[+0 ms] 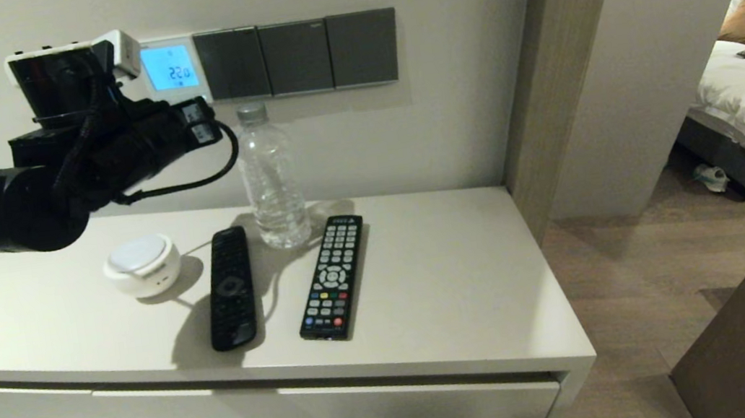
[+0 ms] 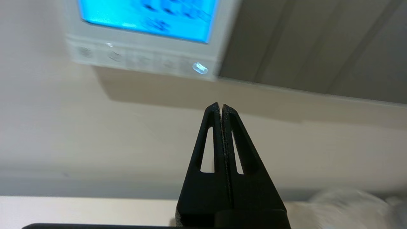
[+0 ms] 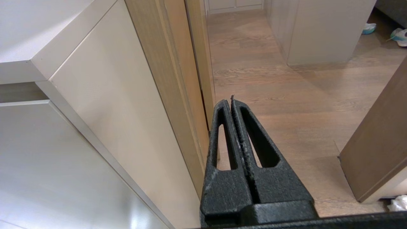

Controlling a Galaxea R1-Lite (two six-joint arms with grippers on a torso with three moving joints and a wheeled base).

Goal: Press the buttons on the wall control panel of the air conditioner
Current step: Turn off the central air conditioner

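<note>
Air conditioner's wall control panel (image 1: 172,69) hangs on the wall above the desk's (image 1: 441,279) back edge, toward its back left corner, with its screen lit blue and a row of buttons (image 2: 140,58) along its lower edge. The left hand (image 2: 220,107) is raised in front of the wall, clenched on nothing so that the two fingers form a single point, and that point sits just under the panel's lower right corner, near the rightmost key with its small glowing mark, not yet touching. To do this step well, I judge the hand should stay clenched, rise a little so the tip lines up with one key alone, then push straight into the wall with light pressure and draw straight back; the keys sit close together, so any sideways drift could catch a neighbour or slip onto the switch plates (image 1: 299,57) beside it. The right hand (image 3: 231,101) is clenched too, empty, parked low beside the cabinet over the wooden floor. Counted: one panel, three dark switch plates in a row, two remotes (image 1: 281,284) lying near the desk's middle, one clear bottle (image 1: 271,179) behind them, and one round white device (image 1: 142,265) toward the left edge.
</note>
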